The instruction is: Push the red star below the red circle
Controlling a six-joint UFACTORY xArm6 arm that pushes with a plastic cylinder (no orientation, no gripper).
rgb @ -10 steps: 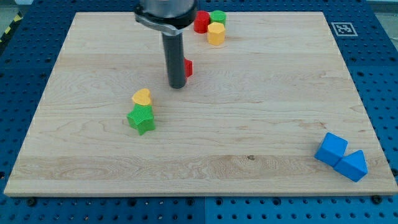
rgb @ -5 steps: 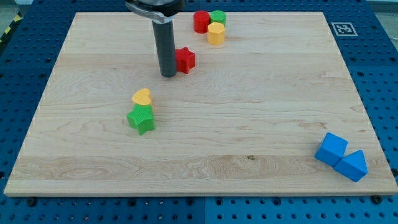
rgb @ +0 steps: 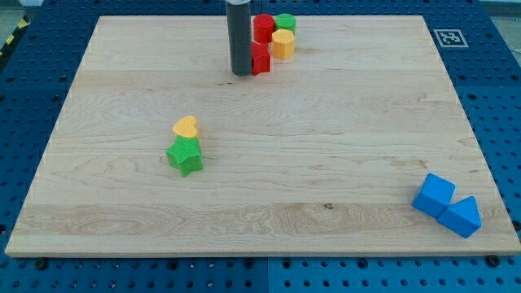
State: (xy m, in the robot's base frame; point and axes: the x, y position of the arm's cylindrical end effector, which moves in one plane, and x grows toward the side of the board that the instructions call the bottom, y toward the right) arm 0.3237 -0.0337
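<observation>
The rod's tip (rgb: 241, 73) presses the ridged red star (rgb: 260, 60) from the view's left. The star touches the red circle (rgb: 263, 28) directly above it. There are no jaws on the smooth dark rod.

My tip (rgb: 242, 73) rests on the board; the dark rod stands upright above it.

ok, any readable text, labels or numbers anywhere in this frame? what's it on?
No words, brands or numbers can be read.
Only sign: a black-and-white square fiducial marker on the blue table, just right of the wooden board's top-right corner; it carries a pattern, no text.
The blocks and my tip bear no markings.
</observation>
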